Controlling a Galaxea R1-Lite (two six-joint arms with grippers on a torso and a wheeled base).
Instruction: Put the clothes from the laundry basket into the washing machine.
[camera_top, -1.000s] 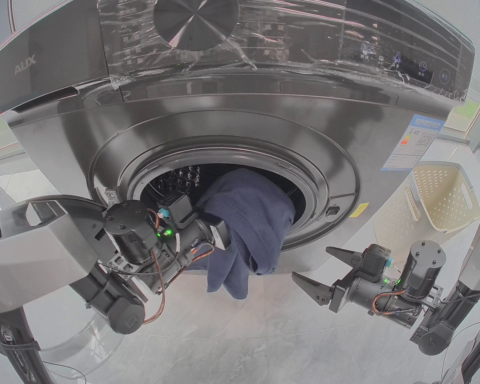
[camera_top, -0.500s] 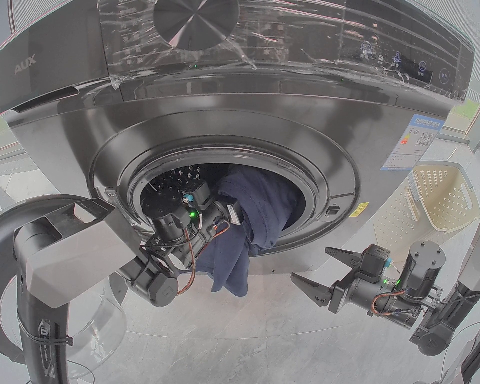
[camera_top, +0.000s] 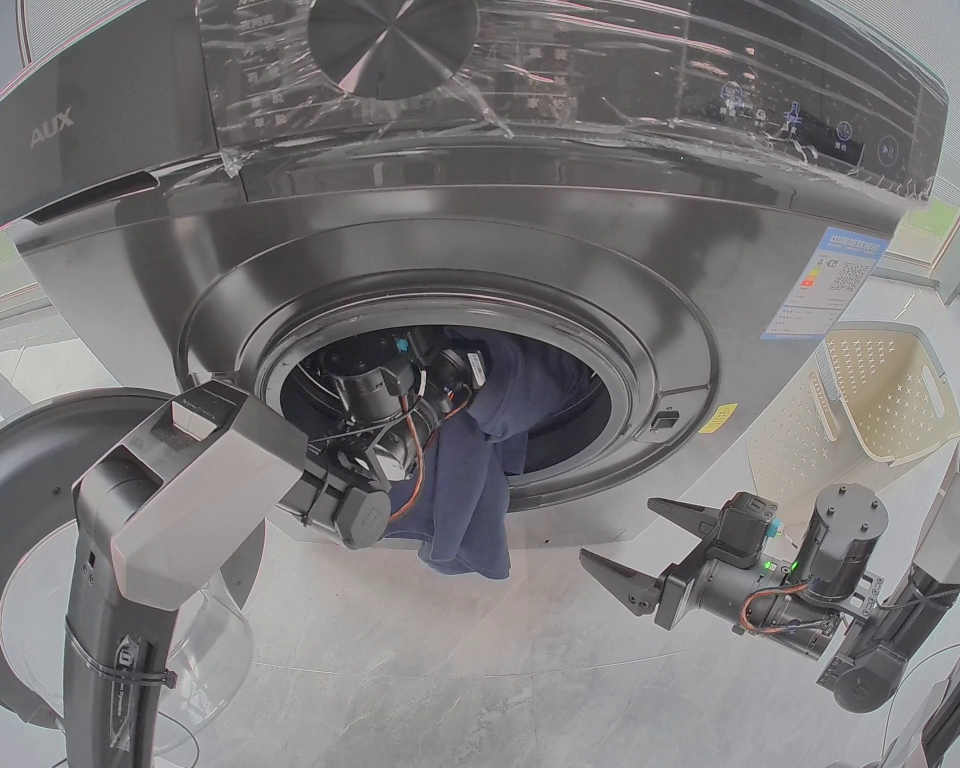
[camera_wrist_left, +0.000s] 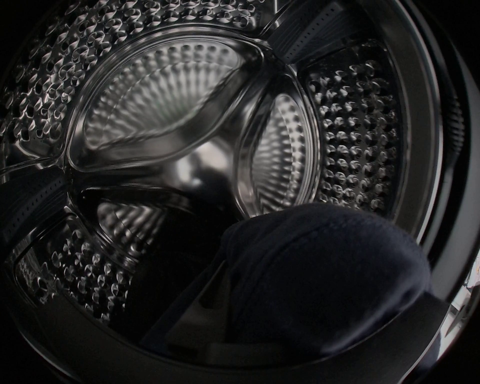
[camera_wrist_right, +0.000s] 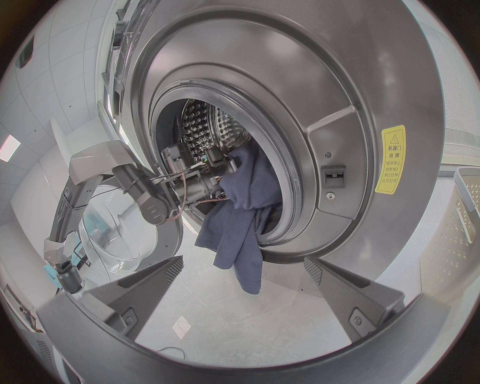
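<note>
The washing machine (camera_top: 640, 270) stands with its round opening uncovered. My left arm reaches through the opening, and my left gripper (camera_top: 478, 368) is just inside the rim, shut on a navy garment (camera_top: 470, 480) that covers its fingers. Part of the garment lies in the drum (camera_wrist_left: 165, 100) as a dark bundle (camera_wrist_left: 325, 280). The rest hangs out over the lower rim toward the floor (camera_wrist_right: 245, 210). My right gripper (camera_top: 620, 532) hovers open and empty, low in front of the machine, to the right of the opening. The cream laundry basket (camera_top: 890, 400) stands at the far right.
The machine's glass door (camera_top: 40, 560) is swung open at the left, beside my left arm. The perforated metal drum holds nothing but the garment. Pale tiled floor (camera_top: 520, 660) lies in front of the machine.
My left arm has pushed forward and down into the opening, carrying the navy garment deeper into the drum. Less cloth hangs outside. The right arm has barely moved.
</note>
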